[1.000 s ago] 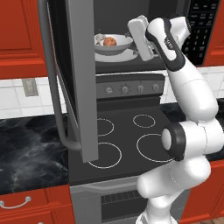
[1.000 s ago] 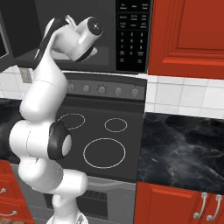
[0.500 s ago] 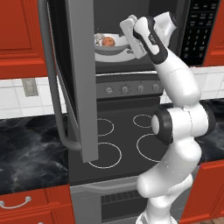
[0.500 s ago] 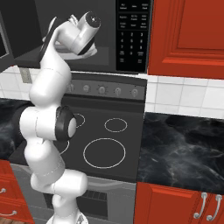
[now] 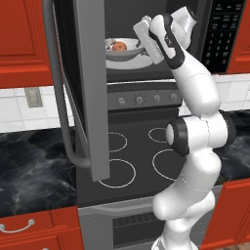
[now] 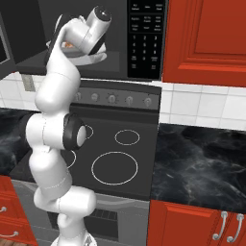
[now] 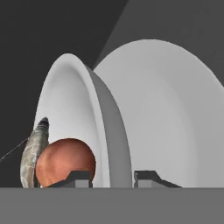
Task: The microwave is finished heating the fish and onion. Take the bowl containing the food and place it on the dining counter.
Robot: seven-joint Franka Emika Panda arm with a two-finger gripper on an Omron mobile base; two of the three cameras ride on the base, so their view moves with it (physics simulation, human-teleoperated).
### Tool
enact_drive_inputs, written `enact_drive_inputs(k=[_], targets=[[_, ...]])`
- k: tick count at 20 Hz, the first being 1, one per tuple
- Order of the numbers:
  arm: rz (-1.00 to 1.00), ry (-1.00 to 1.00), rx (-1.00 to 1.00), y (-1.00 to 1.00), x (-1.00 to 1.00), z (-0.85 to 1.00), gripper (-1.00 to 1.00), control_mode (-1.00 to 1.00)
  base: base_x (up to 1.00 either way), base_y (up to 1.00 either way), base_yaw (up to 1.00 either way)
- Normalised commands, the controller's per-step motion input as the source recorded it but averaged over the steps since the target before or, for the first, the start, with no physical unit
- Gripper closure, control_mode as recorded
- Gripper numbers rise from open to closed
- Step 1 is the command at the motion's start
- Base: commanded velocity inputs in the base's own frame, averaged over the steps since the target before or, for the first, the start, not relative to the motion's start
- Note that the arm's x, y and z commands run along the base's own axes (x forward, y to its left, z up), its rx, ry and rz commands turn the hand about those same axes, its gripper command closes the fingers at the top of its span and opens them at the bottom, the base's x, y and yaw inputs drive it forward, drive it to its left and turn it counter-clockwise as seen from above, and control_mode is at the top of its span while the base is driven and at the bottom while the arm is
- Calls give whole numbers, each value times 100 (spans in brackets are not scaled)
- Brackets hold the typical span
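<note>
The end effector is clamping the bowl rim edge-on — one fingertip inside beside the onion, one outside — inside the microwave.

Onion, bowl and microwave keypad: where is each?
Onion (image 7: pixel 65 162), hand view, its round front.
Bowl (image 7: pixel 111 144), hand view, its rim edge.
Keypad (image 6: pixel 145 41), right base view, middle of the button panel.

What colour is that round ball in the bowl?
The onion is shiny orange-red, clearest in the hand view.
</note>
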Motion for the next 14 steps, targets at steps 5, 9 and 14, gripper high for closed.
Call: enact_drive_inputs(k=[5, 9, 14], targets=[[0, 0, 0, 0, -2, 0, 100, -100, 0, 0, 0], [0, -2, 3, -25, -55, 0, 100, -100, 0, 0, 0], [2, -11, 7, -40, -98, 0, 100, -100, 0, 0, 0]])
